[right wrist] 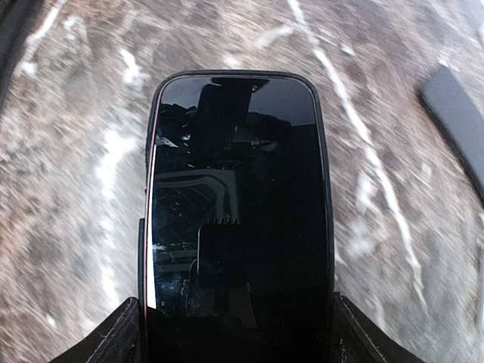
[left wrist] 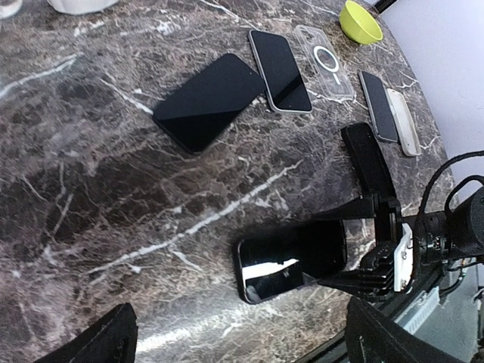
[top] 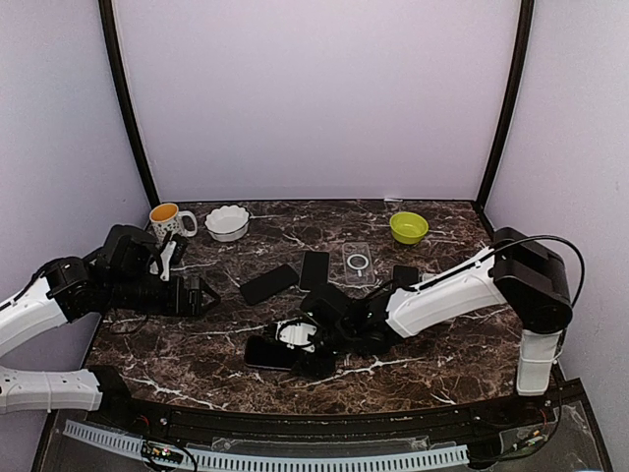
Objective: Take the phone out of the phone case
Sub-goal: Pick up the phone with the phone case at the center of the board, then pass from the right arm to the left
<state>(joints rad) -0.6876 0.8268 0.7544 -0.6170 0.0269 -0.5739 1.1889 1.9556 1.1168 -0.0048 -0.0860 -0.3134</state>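
Close to the marble table's near edge, my right gripper clamps the long sides of the phone, glossy black glass inside a thin dark case with rounded corners. Grasping stage, I judge. Next, my left gripper, hanging wide open towards the left edge, must peel that rim away.

Polished dark marble-look surface with white veins. Phone has a mirror-glossy black glass screen. A clear plastic case looks smooth and transparent.

Black phone lies flat, screen up, inside dark case.
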